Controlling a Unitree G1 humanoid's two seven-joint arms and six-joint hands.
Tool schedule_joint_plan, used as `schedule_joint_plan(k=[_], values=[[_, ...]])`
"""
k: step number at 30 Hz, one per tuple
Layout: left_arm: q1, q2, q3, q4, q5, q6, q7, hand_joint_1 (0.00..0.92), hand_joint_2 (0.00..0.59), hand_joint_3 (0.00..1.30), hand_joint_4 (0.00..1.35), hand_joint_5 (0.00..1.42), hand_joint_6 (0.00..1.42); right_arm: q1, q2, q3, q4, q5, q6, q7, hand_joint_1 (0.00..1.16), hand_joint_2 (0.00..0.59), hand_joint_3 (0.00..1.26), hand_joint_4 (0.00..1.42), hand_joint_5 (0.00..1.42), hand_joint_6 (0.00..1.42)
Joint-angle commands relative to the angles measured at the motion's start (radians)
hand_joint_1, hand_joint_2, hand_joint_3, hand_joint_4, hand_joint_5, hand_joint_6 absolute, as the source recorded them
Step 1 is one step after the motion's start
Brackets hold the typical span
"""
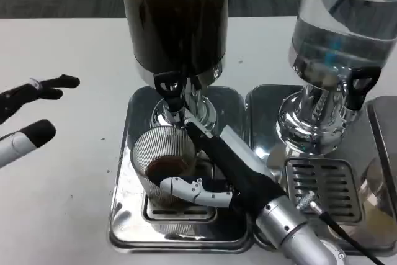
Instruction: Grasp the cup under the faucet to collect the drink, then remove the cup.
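Observation:
A clear ribbed cup (162, 161) stands on the drip tray (127, 153) under the black faucet (171, 91) of the dark drink dispenser (175, 17). A little brown drink lies in its bottom. My right hand (214, 175) is open beside the cup on the right, one finger stretched up toward the faucet and the thumb curved along the cup's front. My left hand (28, 113) hovers over the table at the far left, fingers apart and holding nothing.
A second dispenser (338, 35) with clear liquid stands at the right on its own tray with a slotted grate (322, 184). Bare white table (62, 203) lies to the left of the trays.

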Motion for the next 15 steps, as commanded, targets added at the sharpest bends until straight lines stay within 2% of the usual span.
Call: schedule_joint_plan(k=[1,15], values=[[0.010,0.011,-0.012,0.011,0.020,-0.017,0.020,0.000,0.071,0.22,0.13,0.16,0.09,-0.008,0.004,0.006,0.011,-0.001,-0.013,0.000,0.52,0.216,0.00,0.00,0.00,0.05],[0.002,0.008,-0.032,0.052,0.023,-0.020,0.033,0.000,0.081,0.21,0.13,0.16,0.09,-0.023,0.004,0.006,0.042,0.015,-0.023,0.011,0.52,0.212,0.00,0.00,0.00,0.05]])
